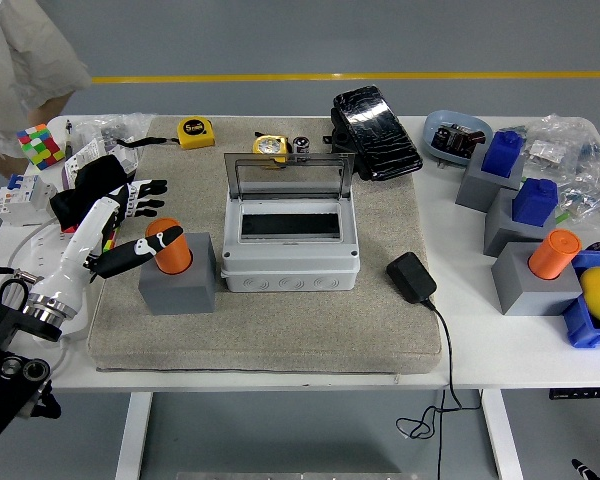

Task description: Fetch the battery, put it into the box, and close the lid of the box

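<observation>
So I'm on the fetch step: my left robot hand [130, 225] has its thumb touching the orange cylinder battery [168, 247] in the grey block holder [177, 285], fingers spread, nothing gripped yet, so next it closes and carries it to the open-lidded grey plastic box [290, 250].

The box [291, 240] looks like matt grey plastic with a clear glossy lid [290, 176]. Under it, the mat [270, 320] is rough beige cloth. Behind the box, the black case [376, 133] shines glossy
</observation>
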Motion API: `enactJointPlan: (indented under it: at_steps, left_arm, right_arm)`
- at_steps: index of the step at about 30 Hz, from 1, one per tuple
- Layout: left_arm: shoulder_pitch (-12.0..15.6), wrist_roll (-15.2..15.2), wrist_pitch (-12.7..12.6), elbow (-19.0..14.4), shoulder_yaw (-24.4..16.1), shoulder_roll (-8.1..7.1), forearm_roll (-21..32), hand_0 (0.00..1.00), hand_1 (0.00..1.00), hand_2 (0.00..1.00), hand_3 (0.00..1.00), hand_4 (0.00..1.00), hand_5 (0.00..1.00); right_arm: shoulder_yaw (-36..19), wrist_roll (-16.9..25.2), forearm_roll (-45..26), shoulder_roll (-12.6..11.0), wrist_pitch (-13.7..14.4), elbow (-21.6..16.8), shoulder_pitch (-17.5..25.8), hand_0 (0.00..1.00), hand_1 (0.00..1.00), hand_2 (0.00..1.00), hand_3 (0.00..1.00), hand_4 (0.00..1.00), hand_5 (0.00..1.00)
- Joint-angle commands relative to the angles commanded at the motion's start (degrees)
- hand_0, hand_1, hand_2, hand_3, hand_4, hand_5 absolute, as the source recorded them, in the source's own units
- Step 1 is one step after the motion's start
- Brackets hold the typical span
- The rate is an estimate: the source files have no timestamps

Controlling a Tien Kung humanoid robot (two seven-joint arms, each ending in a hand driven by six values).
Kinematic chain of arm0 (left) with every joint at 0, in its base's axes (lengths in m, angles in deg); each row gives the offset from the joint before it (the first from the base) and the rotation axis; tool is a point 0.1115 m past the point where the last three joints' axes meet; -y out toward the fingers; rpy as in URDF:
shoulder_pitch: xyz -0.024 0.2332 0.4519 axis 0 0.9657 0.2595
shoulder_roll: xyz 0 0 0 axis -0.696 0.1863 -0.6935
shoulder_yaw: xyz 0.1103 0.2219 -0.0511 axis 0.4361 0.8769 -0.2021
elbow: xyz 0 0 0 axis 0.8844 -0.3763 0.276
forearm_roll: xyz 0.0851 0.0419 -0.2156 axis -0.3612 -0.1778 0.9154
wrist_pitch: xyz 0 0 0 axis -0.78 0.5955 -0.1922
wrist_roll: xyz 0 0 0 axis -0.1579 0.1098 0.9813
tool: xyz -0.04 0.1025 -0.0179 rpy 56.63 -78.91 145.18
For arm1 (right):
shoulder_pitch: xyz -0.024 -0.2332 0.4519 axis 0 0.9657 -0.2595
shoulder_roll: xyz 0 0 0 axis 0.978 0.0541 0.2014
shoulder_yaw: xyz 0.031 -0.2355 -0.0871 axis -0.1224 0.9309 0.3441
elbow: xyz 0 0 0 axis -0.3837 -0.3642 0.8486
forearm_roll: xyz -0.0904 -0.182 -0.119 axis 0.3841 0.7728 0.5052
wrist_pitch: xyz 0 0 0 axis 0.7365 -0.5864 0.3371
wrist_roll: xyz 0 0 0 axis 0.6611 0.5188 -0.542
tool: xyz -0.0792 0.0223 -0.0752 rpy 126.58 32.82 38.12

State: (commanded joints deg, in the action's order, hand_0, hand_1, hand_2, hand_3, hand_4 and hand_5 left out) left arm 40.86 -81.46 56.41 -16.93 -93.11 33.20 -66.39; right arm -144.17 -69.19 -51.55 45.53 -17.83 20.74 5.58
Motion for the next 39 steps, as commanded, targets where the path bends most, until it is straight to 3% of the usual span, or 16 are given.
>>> enactJointPlan:
  at_steps: [5, 6, 11, 12, 17, 18, 23, 24, 29, 30, 35, 36, 39]
  left_arm:
    - [-0.50, -1.39, -0.91, 1.07, 1.89, 0.19, 0.23, 0.646, 0.752, 0.822, 0.823, 0.998, 0.469]
    - [-0.67, -1.88, -1.28, 1.42, 2.32, 0.26, 0.53, 0.597, 0.733, 0.780, 0.807, 0.998, 0.269]
    - [-1.81, -4.29, -3.19, 2.88, 3.86, 0.66, 4.46, 0.597, 0.733, 0.780, 0.807, 0.998, 0.269]
    - [-2.15, -4.88, -3.61, 3.29, 4.18, 0.81, 5.16, 0.578, 0.689, 0.740, 0.782, 0.998, 0.162]
    - [-3.41, -7.05, -4.64, 5.30, 5.33, 1.39, 9.47, 0.578, 0.689, 0.740, 0.782, 0.998, 0.162]
    - [-3.55, -7.24, -4.54, 5.58, 5.53, 1.39, 10.12, 0.518, 0.628, 0.583, 0.710, 0.998, 0.079]
    - [-3.84, -8.12, -3.60, 6.57, 6.76, 1.13, 13.37, 0.518, 0.628, 0.583, 0.710, 0.998, 0.079]
    - [-3.87, -8.26, -3.46, 6.67, 7.04, 1.13, 13.83, 0.517, 0.593, 0.509, 0.693, 0.998, 0.055]
    - [-4.10, -8.81, -3.11, 6.77, 8.34, 1.27, 15.15, 0.517, 0.593, 0.509, 0.693, 0.998, 0.055]
    - [-4.20, -8.92, -3.12, 6.80, 8.53, 1.32, 15.31, 0.530, 0.545, 0.487, 0.676, 0.998, 0.026]
    - [-4.90, -9.57, -3.05, 7.39, 9.96, 1.68, 17.21, 0.530, 0.545, 0.487, 0.676, 0.998, 0.026]
    - [-5.15, -9.67, -2.98, 7.62, 10.32, 1.77, 17.68, 0.496, 0.473, 0.446, 0.641, 0.998, 0.002]
    - [-6.15, -9.89, -2.85, 8.27, 11.55, 1.92, 18.70, 0.496, 0.473, 0.446, 0.641, 0.998, 0.002]
  right_arm:
    - [0.04, -0.06, -0.01, -0.01, -0.02, 0.00, 0.04, 0.662, 0.668, 0.675, 0.554, 0.958, 0.463]
    - [0.06, -0.05, -0.02, -0.02, 0.00, -0.03, 0.01, 0.662, 0.667, 0.675, 0.554, 0.958, 0.462]
    - [0.10, 0.01, 0.15, -0.03, 0.04, -0.13, -0.27, 0.662, 0.667, 0.675, 0.554, 0.958, 0.462]
    - [0.14, 0.01, 0.10, -0.03, 0.03, -0.14, -0.32, 0.662, 0.667, 0.675, 0.554, 0.958, 0.462]
    - [0.47, -0.10, -0.12, -0.08, 0.00, -0.11, -0.47, 0.662, 0.667, 0.675, 0.554, 0.958, 0.462]
    - [0.53, -0.13, -0.15, -0.09, 0.00, -0.13, -0.49, 0.662, 0.667, 0.675, 0.554, 0.957, 0.462]
    - [0.89, -0.31, -0.28, -0.15, 0.04, -0.12, -0.51, 0.662, 0.667, 0.675, 0.554, 0.957, 0.462]
    - [0.99, -0.37, -0.33, -0.16, 0.03, -0.09, -0.48, 0.662, 0.667, 0.675, 0.553, 0.956, 0.463]
    - [1.25, -0.47, -0.39, -0.17, 0.10, -0.11, -0.31, 0.662, 0.667, 0.675, 0.553, 0.956, 0.463]
    - [1.25, -0.46, -0.39, -0.16, 0.12, -0.12, -0.34, 0.662, 0.667, 0.674, 0.553, 0.955, 0.460]
    - [1.06, -0.35, -0.42, 0.00, 0.18, -0.22, -0.33, 0.662, 0.667, 0.674, 0.553, 0.955, 0.460]
    - [1.01, -0.33, -0.42, 0.03, 0.17, -0.24, -0.29, 0.662, 0.667, 0.674, 0.553, 0.955, 0.459]
    - [0.96, -0.32, -0.53, 0.14, 0.08, -0.25, -0.18, 0.662, 0.667, 0.674, 0.553, 0.955, 0.459]
